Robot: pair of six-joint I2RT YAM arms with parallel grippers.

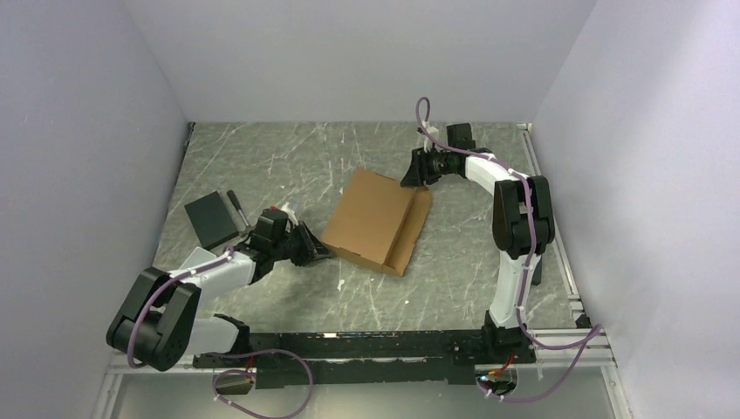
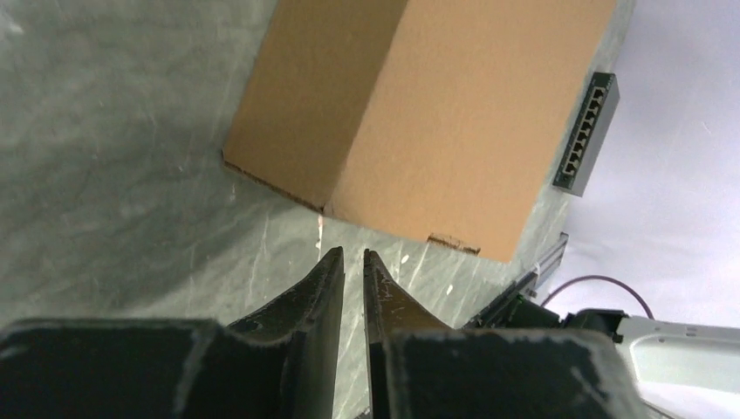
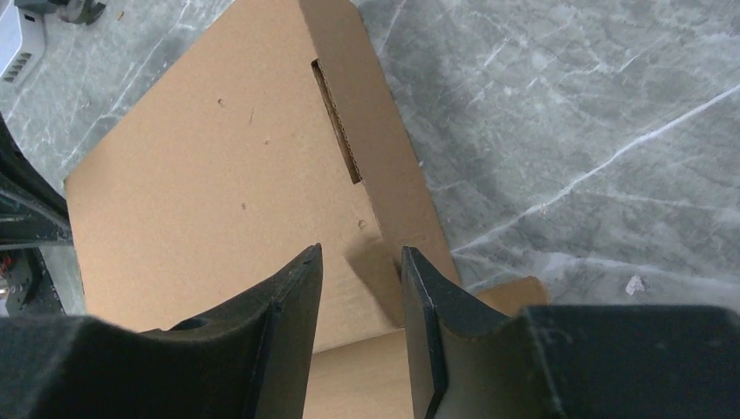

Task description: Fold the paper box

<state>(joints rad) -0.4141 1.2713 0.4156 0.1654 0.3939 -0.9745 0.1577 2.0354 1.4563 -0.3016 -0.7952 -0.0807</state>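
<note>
A black pad [image 1: 210, 220] lies far left on the table [image 1: 288, 157]. The left gripper [image 1: 316, 250], jaws nearly closed and empty, sits beside the paper box [image 1: 375, 218] mid-table. The right gripper [image 1: 410, 179], jaws partly open, straddles its far-right edge.

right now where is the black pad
In the top view the black pad lies on the table's left side, beside the left end effector, left of the paper box.

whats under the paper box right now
The paper box lies on the grey marble-patterned table, which shows all around it. Nothing pokes out from beneath, but whatever the cardboard covers stays hidden from every view.
</note>
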